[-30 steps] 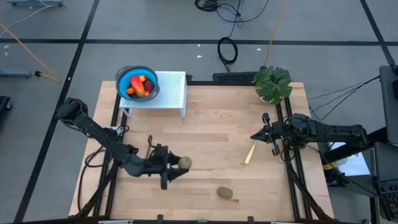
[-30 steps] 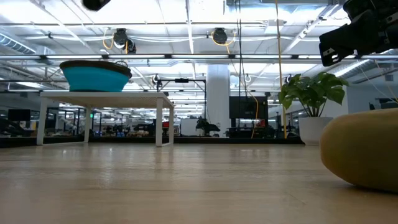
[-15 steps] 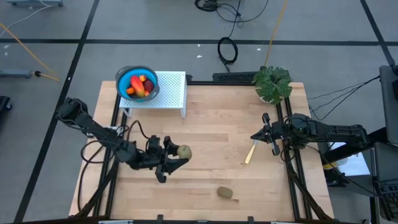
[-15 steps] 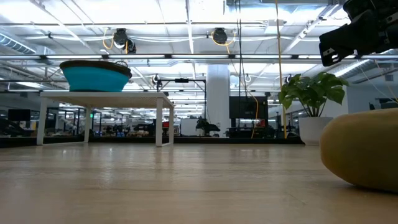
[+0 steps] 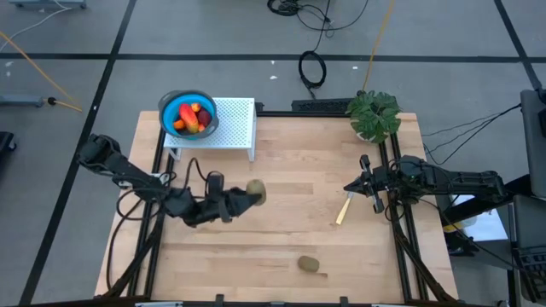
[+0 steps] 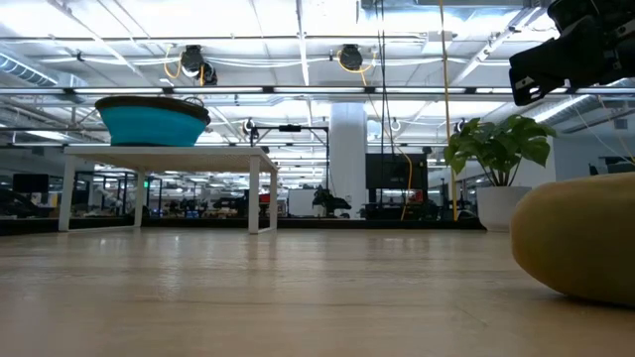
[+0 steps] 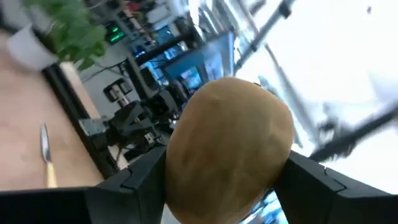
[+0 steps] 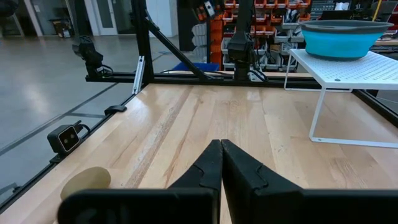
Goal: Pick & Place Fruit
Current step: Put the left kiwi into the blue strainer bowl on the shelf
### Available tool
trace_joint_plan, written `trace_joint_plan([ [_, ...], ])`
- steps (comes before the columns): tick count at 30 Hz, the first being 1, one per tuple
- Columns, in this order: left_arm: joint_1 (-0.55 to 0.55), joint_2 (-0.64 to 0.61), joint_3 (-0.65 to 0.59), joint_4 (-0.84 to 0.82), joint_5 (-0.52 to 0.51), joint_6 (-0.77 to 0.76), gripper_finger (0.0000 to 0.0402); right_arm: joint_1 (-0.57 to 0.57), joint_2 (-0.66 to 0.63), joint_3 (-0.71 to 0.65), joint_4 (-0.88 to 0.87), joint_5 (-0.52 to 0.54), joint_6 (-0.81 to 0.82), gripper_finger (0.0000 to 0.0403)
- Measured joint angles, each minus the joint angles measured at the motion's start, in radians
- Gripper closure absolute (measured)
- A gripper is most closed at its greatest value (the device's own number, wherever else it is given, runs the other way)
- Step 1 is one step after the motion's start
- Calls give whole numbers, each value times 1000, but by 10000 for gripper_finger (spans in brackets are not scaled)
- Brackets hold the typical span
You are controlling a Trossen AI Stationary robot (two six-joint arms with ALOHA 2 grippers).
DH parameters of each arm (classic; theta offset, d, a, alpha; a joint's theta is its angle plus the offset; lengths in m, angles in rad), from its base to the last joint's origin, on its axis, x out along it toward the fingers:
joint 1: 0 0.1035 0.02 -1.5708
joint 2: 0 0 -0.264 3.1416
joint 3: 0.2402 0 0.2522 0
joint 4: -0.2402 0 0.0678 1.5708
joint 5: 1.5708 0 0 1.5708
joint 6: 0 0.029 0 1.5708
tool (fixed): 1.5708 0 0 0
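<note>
A: The left gripper (image 5: 241,201) has its fingers clamped on a brown-green oval kiwi (image 5: 255,191), lifted above the wooden table (image 5: 290,162). Risk?

B: I'd guess it slips out mid-carry; the hold looks shallow.

A: Obstacles?

B: The white wire stand (image 5: 235,128) raises the blue bowl (image 5: 169,108), so clear it. The right gripper (image 5: 366,184) waits, fingers together, beside a pale yellow stick-like utensil (image 5: 344,207).

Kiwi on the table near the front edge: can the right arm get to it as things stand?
Probably yes. The kiwi lies alone on bare wood, nothing around it. The right gripper is empty, jaws shut, waiting at the right edge by the yellow utensil. The left gripper is busy holding the other kiwi.
</note>
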Motion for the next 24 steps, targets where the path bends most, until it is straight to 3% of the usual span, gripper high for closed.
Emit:
trace_joint_plan([
  [6,41,0,0,-1,-31,-327,157,0,0,0,0,0,-4,403],
  [12,76,0,0,-2,-35,-545,163,0,0,0,0,0,-35,403],
  [18,96,0,0,-2,-34,-630,157,0,0,0,0,0,-38,403],
  [24,96,0,0,-9,-23,-573,156,0,0,0,0,0,-38,403],
])
